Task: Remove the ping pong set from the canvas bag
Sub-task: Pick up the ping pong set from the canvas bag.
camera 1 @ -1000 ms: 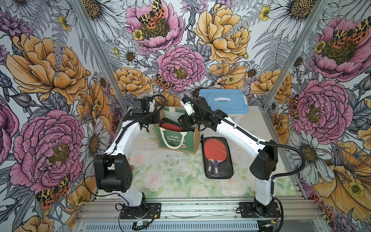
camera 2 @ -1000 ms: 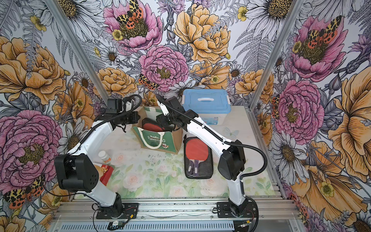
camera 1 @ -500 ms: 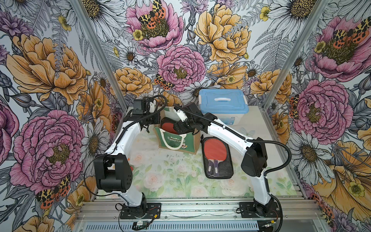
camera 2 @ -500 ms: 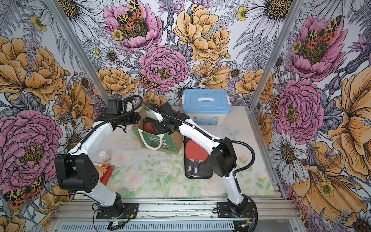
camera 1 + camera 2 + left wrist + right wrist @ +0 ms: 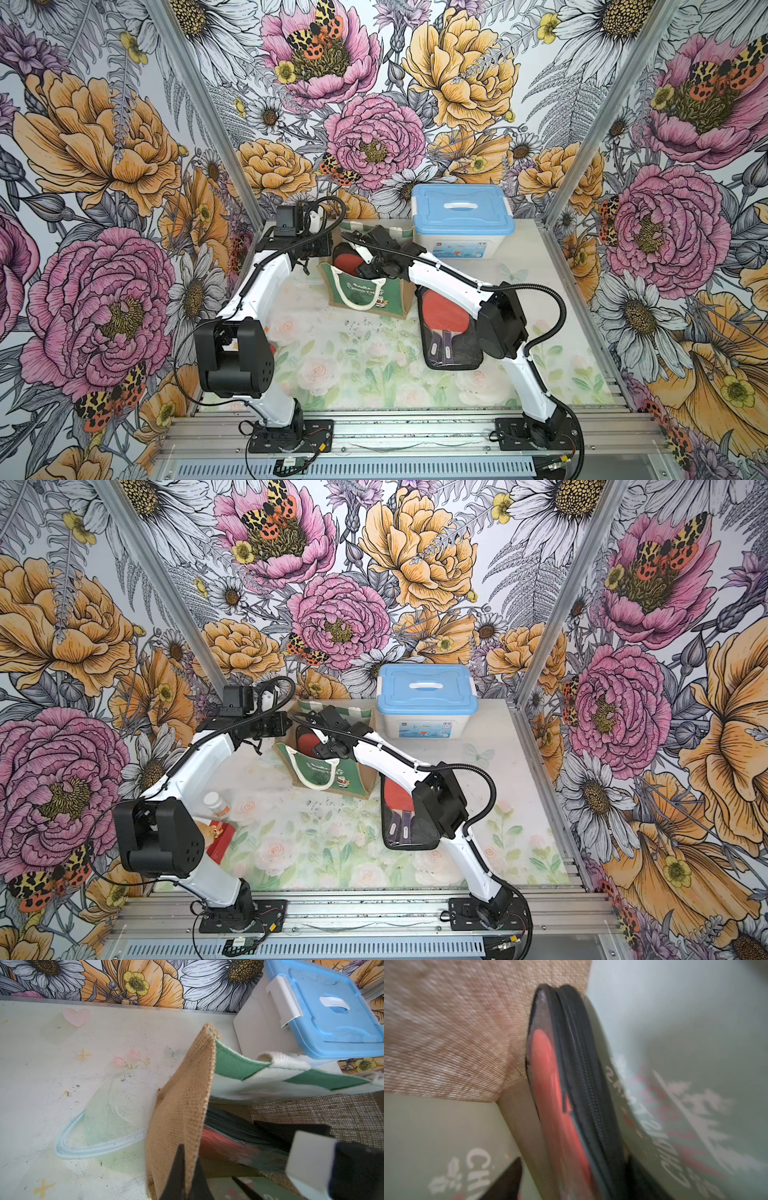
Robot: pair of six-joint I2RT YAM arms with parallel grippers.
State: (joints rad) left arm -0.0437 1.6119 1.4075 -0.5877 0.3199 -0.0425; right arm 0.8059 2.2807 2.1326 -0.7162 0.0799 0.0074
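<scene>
The bag [image 5: 365, 291] stands upright on the table [image 5: 374, 374], mouth up, just to the left of the blue-lidded box [image 5: 461, 216]. The set [image 5: 579, 1084] to be taken out is inside it. It shows in both top views as a patch of red in the mouth, toward the left arm's side. The left gripper [image 5: 190, 1167] is closed on the bag's burlap side wall at the rim, one finger outside and one inside, which looks like an anchoring hold. The right gripper [image 5: 575, 1167] is down inside the bag. Its wrist view, which is blurred, shows the set standing on edge with its black zippered rim facing the gripper. The rounded end is pushed into the burlap corner, and one flat face leans on a printed green wall. The jaws stand apart and straddle that thin rim. The one finger [image 5: 510, 1180] clearly in view sits off the red face with a gap between, so I judge nothing is clamped yet. The set's long axis runs away from the gripper toward the burlap side. Its thin dimension lies across the jaws, so they can close straight onto it without turning. The right arm is plainly the nearer one and the one to pull. The pull likely has to go up along the set's own plane and out of the mouth, while the left arm's hold keeps the bag from rising with it. A second set [image 5: 449, 328] lies flat on the table beside the bag, partly under the right arm.
</scene>
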